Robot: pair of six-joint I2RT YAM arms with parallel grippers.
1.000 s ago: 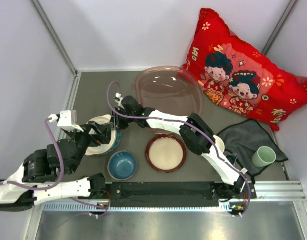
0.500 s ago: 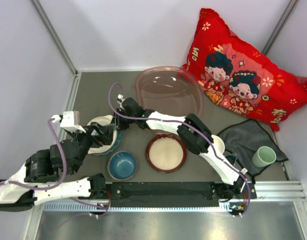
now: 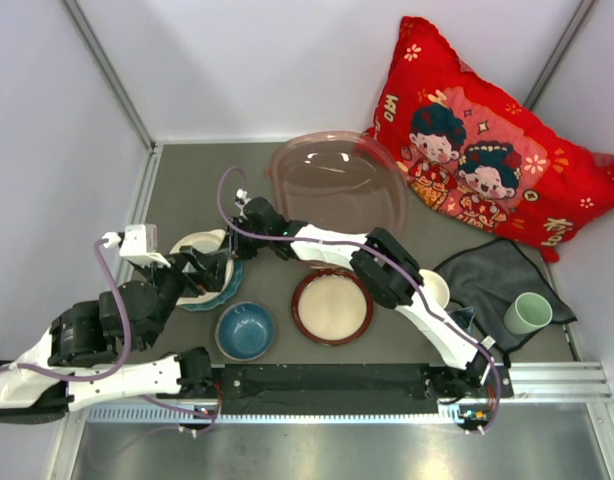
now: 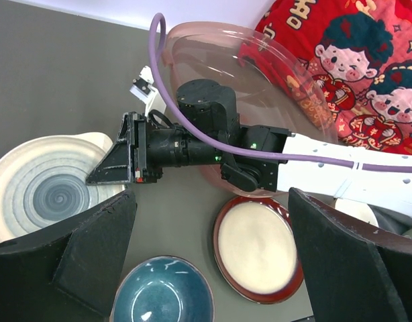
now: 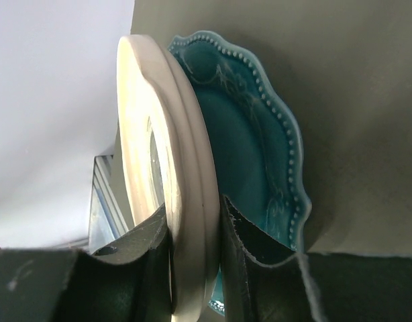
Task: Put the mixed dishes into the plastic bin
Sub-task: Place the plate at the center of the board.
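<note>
My right gripper point(image 3: 239, 218) point(image 5: 196, 209) is shut on the rim of the blue-ringed white handled plate point(image 3: 195, 262) point(image 4: 48, 191) point(image 5: 186, 201). That plate rests on the teal scalloped plate point(image 3: 225, 290) point(image 5: 253, 141). My left gripper point(image 3: 207, 272) point(image 4: 211, 221) is open and empty above them. The blue bowl point(image 3: 244, 330) point(image 4: 162, 295) sits in front. The translucent pinkish plastic bin point(image 3: 337, 180) point(image 4: 273, 74) is behind my right arm. The cream-white bowl point(image 3: 439, 288) is partly hidden by that arm. The pale green cup point(image 3: 527, 312) stands at the right.
A red-rimmed cream plate point(image 3: 332, 305) point(image 4: 258, 248) lies mid-table. The dark grey cloth point(image 3: 492, 270) lies under the cup. The red cartoon-print pillow point(image 3: 477, 140) leans at the back right. Walls enclose the left and rear sides.
My left arm has barely moved. My right gripper stays shut on the white plate's rim, shifted very little.
</note>
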